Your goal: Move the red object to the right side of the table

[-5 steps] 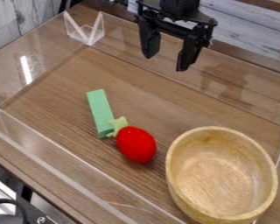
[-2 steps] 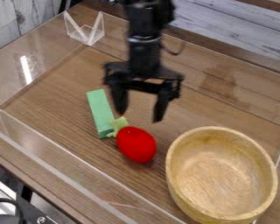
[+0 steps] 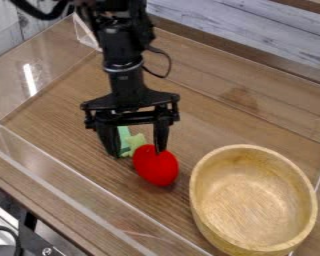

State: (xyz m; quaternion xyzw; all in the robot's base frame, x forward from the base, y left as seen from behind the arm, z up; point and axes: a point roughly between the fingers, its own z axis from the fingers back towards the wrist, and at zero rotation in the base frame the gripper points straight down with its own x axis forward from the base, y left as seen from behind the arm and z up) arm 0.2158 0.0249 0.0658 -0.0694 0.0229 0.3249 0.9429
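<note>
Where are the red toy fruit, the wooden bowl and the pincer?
red toy fruit (image 3: 156, 167): camera view, front of its glossy body.
wooden bowl (image 3: 207, 228): camera view, left rim.
pincer (image 3: 129, 137): camera view, midway between its open fingertips.

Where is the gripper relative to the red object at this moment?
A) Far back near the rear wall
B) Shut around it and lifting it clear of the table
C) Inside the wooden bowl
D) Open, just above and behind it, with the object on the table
D: the gripper hangs with its fingers spread wide just over the red object, which sits ungrasped on the table.
</note>
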